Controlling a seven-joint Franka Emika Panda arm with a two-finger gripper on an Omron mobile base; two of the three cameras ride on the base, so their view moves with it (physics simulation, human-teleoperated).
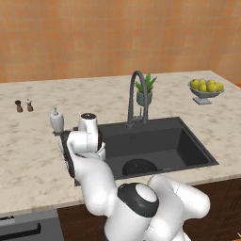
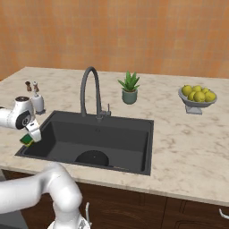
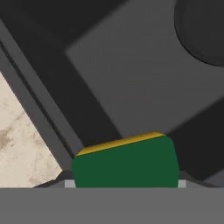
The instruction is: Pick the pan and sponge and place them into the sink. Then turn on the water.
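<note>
My gripper (image 2: 31,135) hangs at the left edge of the sink (image 2: 107,134), shut on the sponge (image 2: 26,140). In the hand view the sponge (image 3: 127,162) shows its green face with a thin yellow strip on top, over the sink's dark floor (image 3: 131,74) beside the rim. The black pan (image 1: 139,167) lies in the basin's near part, also seen as the round pan (image 2: 91,159) and as a dark curve, the pan (image 3: 205,30), at upper right. The arched faucet (image 1: 136,94) stands behind the sink (image 1: 155,136); no stream falls from it.
A white soap dispenser (image 1: 57,121) stands left of the sink, close to my hand. Two small shakers (image 1: 23,106) sit further left. A potted plant (image 1: 145,92) is behind the faucet, and a bowl of lemons (image 1: 205,88) stands on the counter at right.
</note>
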